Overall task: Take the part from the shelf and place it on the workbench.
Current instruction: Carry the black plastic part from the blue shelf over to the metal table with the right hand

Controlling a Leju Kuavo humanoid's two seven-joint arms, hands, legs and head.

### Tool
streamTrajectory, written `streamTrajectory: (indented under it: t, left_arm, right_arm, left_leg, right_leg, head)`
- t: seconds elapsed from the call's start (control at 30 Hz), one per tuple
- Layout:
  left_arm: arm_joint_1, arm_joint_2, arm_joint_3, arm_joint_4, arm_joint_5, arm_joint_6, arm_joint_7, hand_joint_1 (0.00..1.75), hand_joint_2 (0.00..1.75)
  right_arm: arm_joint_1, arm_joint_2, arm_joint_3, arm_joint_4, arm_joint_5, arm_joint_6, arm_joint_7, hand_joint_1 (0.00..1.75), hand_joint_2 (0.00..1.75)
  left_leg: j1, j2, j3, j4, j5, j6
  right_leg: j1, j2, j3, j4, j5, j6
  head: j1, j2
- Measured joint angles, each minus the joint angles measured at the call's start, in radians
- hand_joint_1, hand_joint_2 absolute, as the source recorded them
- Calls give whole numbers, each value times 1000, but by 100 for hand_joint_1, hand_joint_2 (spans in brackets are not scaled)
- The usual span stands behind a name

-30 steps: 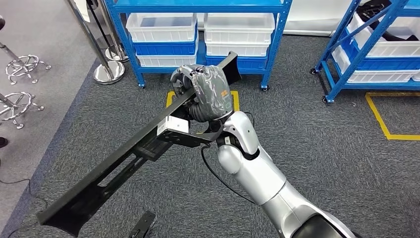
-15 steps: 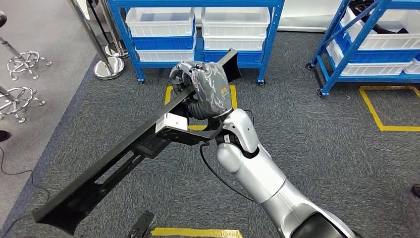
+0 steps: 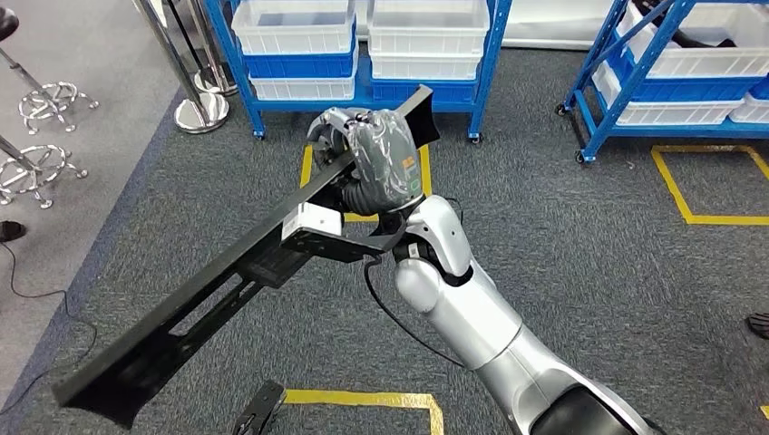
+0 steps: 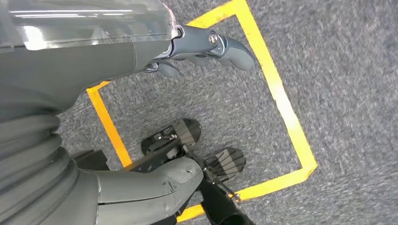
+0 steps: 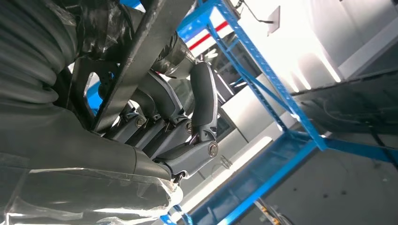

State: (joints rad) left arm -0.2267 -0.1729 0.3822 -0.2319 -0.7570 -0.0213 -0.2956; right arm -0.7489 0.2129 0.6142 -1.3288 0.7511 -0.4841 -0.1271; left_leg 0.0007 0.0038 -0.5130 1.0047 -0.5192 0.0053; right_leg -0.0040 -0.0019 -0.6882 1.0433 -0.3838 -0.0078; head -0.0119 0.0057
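Note:
In the head view a long black slotted part (image 3: 181, 317) slants from the lower left of the picture up toward the blue shelf. My right hand (image 3: 376, 159) grips it near its upper end, with the fingers wrapped over its top edge. The right wrist view shows the part (image 5: 141, 51) as a dark bar crossing the palm, with the fingers (image 5: 202, 98) curled round it. My left hand (image 4: 94, 70) hangs over grey carpet with its fingers apart and nothing in it.
A blue shelf (image 3: 490, 63) with white bins stands ahead and a second blue shelf (image 3: 598, 100) stands at the right. Yellow tape squares (image 3: 689, 217) mark the carpet. Steel post bases (image 3: 201, 113) and stool feet (image 3: 36, 172) stand at the left. A shoe (image 3: 757, 324) shows at the right edge.
The whole picture has shifted: the shelves slid up and to the left, and a yellow tape line came in at the bottom. The camera moved. My right hand still holds the part.

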Motion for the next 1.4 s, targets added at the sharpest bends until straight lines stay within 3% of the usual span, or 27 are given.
streamTrajectory:
  t: [0.07,0.1,0.2,0.23,0.3,0.37,0.43,0.47,0.53,0.6,0.63,0.73,0.8,0.87,0.93,1.0,1.1,1.17,1.23,1.27,1.3,1.33,1.4]
  left_arm:
    - [-1,-1,-1,0,0,0,-6,0,175]
    - [-1,-2,-2,0,0,1,-11,0,175]
    - [-3,-4,-7,0,-4,2,-21,0,175]
    - [-3,-4,-8,0,-6,3,-23,0,175]
    - [-2,-5,-12,0,-12,5,-26,0,175]
    - [-2,-7,-17,0,-16,8,-26,0,175]
    - [-4,-10,-23,0,-17,12,-27,0,175]
    - [-4,-11,-25,0,-17,13,-27,0,175]
    - [-4,-12,-29,0,-17,15,-28,0,175]
    - [-4,-12,-31,0,-17,15,-28,0,175]
    - [-4,-12,-32,0,-17,15,-28,0,175]
    - [-3,-13,-32,0,-17,15,-30,0,175]
    - [-1,-13,-32,0,-17,17,-31,0,175]
    - [-1,-13,-32,0,-15,19,-33,0,175]
    - [-2,-13,-33,0,-13,20,-36,0,175]
    - [-1,-13,-33,0,-11,22,-37,0,175]
    - [-3,-14,-33,-1,-7,24,-38,0,175]
    - [-4,-15,-34,-1,-6,25,-39,0,175]
    - [-1,-16,-35,-1,-6,27,-39,0,175]
    - [1,-16,-35,-1,-7,29,-38,0,175]
    - [2,-16,-37,-1,-9,32,-37,0,175]
    - [3,-16,-39,-1,-12,34,-37,0,175]
    - [5,-17,-44,-1,-17,38,-36,0,175]
  right_arm:
    - [-1,0,0,0,-7,0,-4,175,175]
    - [-2,0,0,0,-14,0,-7,175,175]
    - [-2,-1,0,-1,-40,6,-20,175,175]
    - [-2,-3,0,-1,-45,10,-24,175,175]
    - [-2,-5,0,-1,-50,16,-27,175,175]
    - [-3,-7,0,-1,-53,22,-31,175,175]
    - [-5,-7,0,-2,-60,29,-37,175,175]
    - [-5,-7,0,-2,-63,33,-40,175,175]
    - [-6,-7,0,-3,-67,36,-43,175,175]
    - [-7,-7,0,-3,-68,37,-44,175,175]
    - [-7,-7,0,-3,-69,37,-45,175,175]
    - [-7,-7,0,-3,-74,39,-47,175,175]
    - [-6,-7,0,-3,-79,40,-50,175,175]
    - [-6,-7,0,-3,-84,40,-54,175,175]
    - [-7,-7,0,-4,-86,41,-58,175,175]
    - [-8,-7,0,-5,-87,41,-61,175,175]
    - [-8,-8,0,-10,-88,42,-62,175,175]
    - [-7,-10,0,-14,-89,42,-63,175,175]
    - [-3,-12,0,-17,-90,42,-63,175,175]
    - [0,-13,0,-17,-90,42,-63,175,175]
    - [4,-16,0,-18,-91,42,-63,175,175]
    - [6,-17,0,-19,-91,42,-63,175,175]
    - [8,-20,0,-25,-92,42,-63,175,175]
  left_leg:
    - [4,2,-4,-13,19,14]
    - [6,4,-8,-19,30,22]
    - [8,6,-29,-21,52,34]
    - [7,7,-38,-18,57,34]
    - [7,7,-55,-10,64,32]
    - [8,6,-67,1,66,28]
    - [5,6,-78,14,65,20]
    - [4,6,-82,18,66,15]
    - [4,6,-86,20,69,5]
    - [7,5,-98,41,50,-4]
    - [9,4,-113,76,25,-9]
    - [13,3,-185,254,-61,-19]
    - [13,3,-198,292,-53,-21]
    - [13,-2,-148,196,12,-18]
    - [12,-21,-84,78,57,-10]
    - [8,-31,-62,33,59,-5]
    - [10,-14,-59,6,63,8]
    - [13,0,-59,-5,69,21]
    - [10,12,-63,-5,71,26]
    - [10,19,-65,-3,71,27]
    - [10,27,-67,0,70,26]
    - [10,35,-68,5,69,26]
    - [8,49,-71,15,63,21]
  right_leg:
    - [-1,0,-4,-1,-1,11]
    - [-1,1,-12,17,-24,16]
    - [-2,2,-62,172,-142,25]
    - [-3,2,-76,226,-161,27]
    - [-5,1,-62,251,-148,30]
    - [-8,1,15,145,-107,29]
    - [-5,1,84,37,-96,24]
    - [-3,2,96,13,-100,19]
    - [-1,3,96,2,-98,8]
    - [-4,2,95,-7,-91,-5]
    - [-5,2,95,-11,-87,-11]
    - [-5,4,90,-11,-82,-20]
    - [-4,9,89,-10,-81,-21]
    - [-4,18,89,-8,-81,-20]
    - [-3,30,85,-5,-79,-15]
    - [-4,43,78,-5,-72,-3]
    - [-6,43,64,6,-76,15]
    - [-6,24,27,84,-125,23]
    - [-7,15,-32,209,-180,28]
    - [-8,14,-52,249,-188,31]
    - [-9,11,-53,253,-176,32]
    - [-10,5,-36,221,-150,33]
    - [-7,-29,28,98,-92,30]
  head:
    - [0,0]
    - [0,0]
    - [0,0]
    - [0,0]
    - [0,0]
    - [0,0]
    - [0,0]
    - [0,0]
    - [0,0]
    - [0,0]
    - [0,0]
    - [0,0]
    - [0,0]
    - [0,0]
    - [0,0]
    - [0,0]
    - [0,0]
    - [0,0]
    - [0,0]
    - [0,0]
    - [0,0]
    - [0,0]
    - [0,0]
